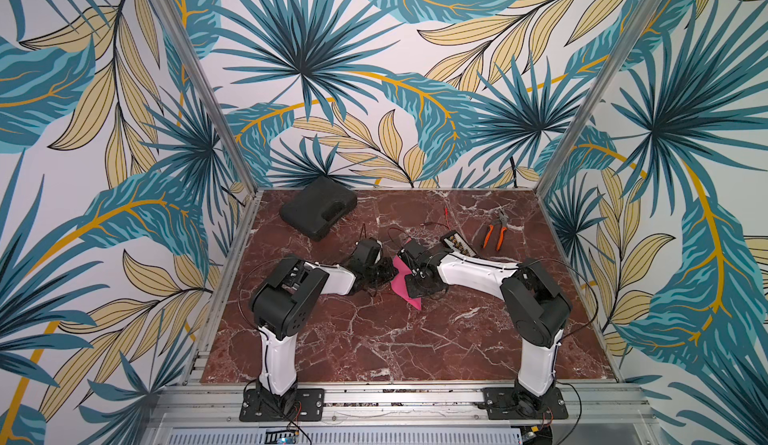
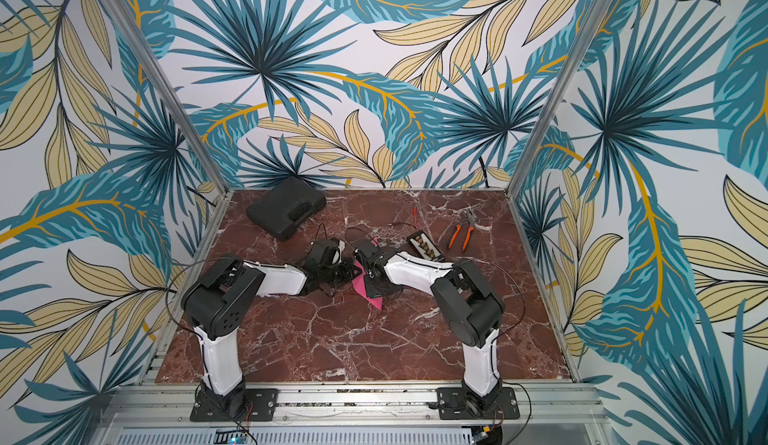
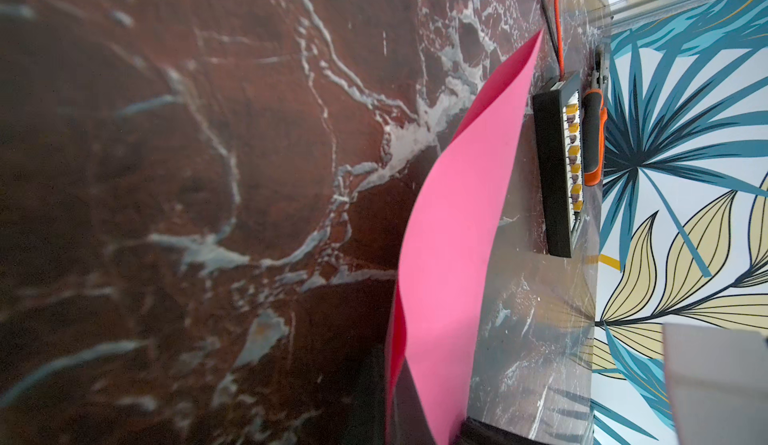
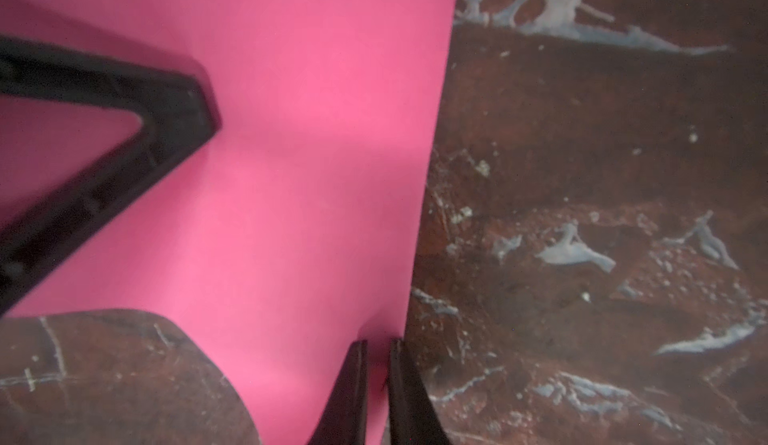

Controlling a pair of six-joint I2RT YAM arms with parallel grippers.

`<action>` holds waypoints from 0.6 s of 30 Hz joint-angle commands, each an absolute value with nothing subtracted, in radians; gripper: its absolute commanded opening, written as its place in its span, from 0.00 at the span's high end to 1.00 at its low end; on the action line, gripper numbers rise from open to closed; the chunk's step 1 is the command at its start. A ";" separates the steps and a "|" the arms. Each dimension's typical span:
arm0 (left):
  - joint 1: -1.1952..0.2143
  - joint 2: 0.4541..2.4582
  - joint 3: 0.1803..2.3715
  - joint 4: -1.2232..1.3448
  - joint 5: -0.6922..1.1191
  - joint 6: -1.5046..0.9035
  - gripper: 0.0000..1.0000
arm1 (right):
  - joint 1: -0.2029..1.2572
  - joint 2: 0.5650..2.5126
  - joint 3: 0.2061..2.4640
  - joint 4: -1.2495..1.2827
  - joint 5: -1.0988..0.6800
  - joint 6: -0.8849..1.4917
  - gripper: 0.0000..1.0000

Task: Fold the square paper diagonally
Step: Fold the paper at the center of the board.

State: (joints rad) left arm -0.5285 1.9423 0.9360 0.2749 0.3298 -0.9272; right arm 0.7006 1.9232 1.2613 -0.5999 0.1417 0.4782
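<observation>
Both claws pinch the square paper (image 4: 311, 131) over the middle of the table (image 1: 374, 347).

The right claw (image 4: 378, 347) is nearly closed, its thin fingertips nipping the sheet just inside one straight edge. The left claw (image 1: 387, 274) is closed too, and in the left wrist view the sheet runs in between its fingers. Between the two claws the paper bows, partly raised off the marble. In both top views its long axis runs from far to near, with one corner pointing toward the table's near edge. Beyond it lie a black box with yellow inserts (image 1: 459, 245) and orange-handled pliers (image 1: 494, 233). A black case (image 1: 318, 210) sits in the far-left corner.
</observation>
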 commanded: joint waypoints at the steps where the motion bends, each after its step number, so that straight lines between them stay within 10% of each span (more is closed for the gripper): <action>1: -0.515 1.971 0.908 0.248 0.288 -0.913 1.00 | 0.709 1.899 1.234 -0.667 0.132 0.489 0.85; 18: -0.507 1.977 0.897 0.248 0.285 -0.920 1.00 | 0.767 1.864 1.166 -0.678 0.108 0.532 0.87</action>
